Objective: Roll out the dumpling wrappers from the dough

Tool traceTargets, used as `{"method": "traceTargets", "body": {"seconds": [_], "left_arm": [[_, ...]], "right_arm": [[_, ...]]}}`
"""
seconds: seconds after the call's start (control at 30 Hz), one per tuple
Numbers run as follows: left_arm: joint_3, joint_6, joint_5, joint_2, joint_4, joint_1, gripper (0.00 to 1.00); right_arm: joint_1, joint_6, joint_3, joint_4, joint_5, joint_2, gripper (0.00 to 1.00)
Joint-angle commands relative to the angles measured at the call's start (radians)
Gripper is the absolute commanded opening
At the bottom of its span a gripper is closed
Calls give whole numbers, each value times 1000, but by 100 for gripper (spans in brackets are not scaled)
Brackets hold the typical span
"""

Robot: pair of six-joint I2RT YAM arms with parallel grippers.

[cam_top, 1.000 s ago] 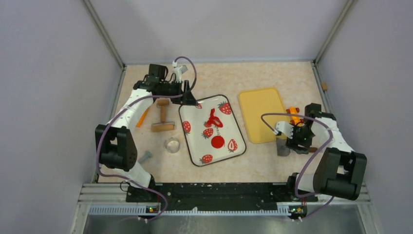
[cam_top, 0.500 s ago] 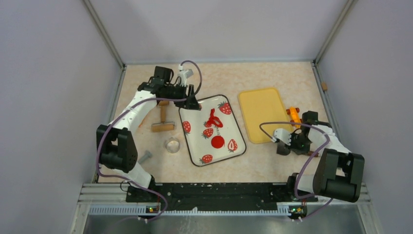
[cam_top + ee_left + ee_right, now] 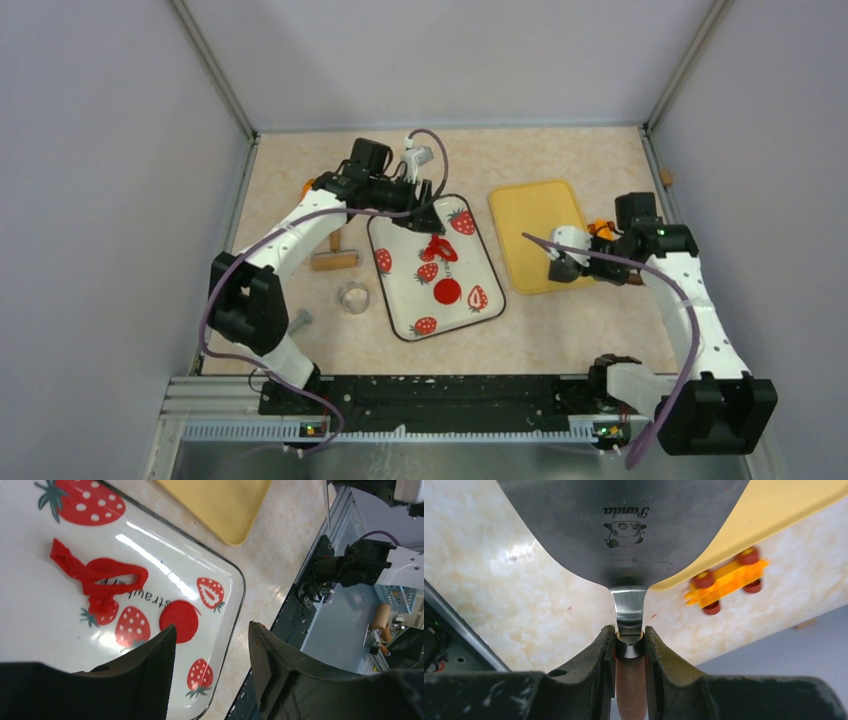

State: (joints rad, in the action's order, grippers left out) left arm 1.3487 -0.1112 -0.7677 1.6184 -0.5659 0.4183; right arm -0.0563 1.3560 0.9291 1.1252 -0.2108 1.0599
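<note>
Seen from above, a white tray printed with six visible strawberries sits mid-table between two robot arms. On it lie two red pieces: one ragged, looped scrap of dough toward the far end, and one neat round wrapper nearer the arms, apart from the scrap. The left gripper hangs over the tray's far end with its jaws apart, holding nothing. To the right lies one empty yellow tray. The right gripper is clamped on the brown handle of one metal spatula, whose blade sits over the yellow tray's near right edge; contact cannot be judged. Just beyond lies one orange tool with four red wheels. Left of the strawberry tray are one wooden roller, one clear ring and one small grey piece.
</note>
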Motion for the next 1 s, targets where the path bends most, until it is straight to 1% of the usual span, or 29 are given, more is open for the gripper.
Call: {"method": "traceTargets", "body": {"seconds": [0.0,0.1,0.17,0.27,0.4,0.63,0.7,0.77,0.83,0.9,0.97], "left_arm": [[88,-141,-61,41,200,44,58],[156,-249,-121,105,279,65,59],[196,-265,-135,131,296,79,60],[205,-316,-151,165,355,90,63],[209,-352,-157,205,370,95,65],[211,-394,-136,260,400,111,65],[210,-408,-126,275,401,110,64],[209,-411,-119,285,402,111,57],[206,-417,-126,293,405,109,44],[198,-426,-154,300,423,108,22],[180,-444,-192,302,452,103,6]], "right_arm": [[180,-259,165,12,-85,70,0],[285,-429,276,-73,-69,169,0],[329,-523,347,-117,-55,229,0],[372,-623,428,-172,-45,302,0],[416,-635,506,-182,-30,364,0],[506,-633,552,-194,-23,417,0],[528,-628,559,-194,-17,423,0],[547,-626,563,-197,-8,426,0],[555,-629,566,-198,-4,425,0],[559,-632,568,-199,-1,426,0],[559,-636,563,-207,12,424,0]]}}
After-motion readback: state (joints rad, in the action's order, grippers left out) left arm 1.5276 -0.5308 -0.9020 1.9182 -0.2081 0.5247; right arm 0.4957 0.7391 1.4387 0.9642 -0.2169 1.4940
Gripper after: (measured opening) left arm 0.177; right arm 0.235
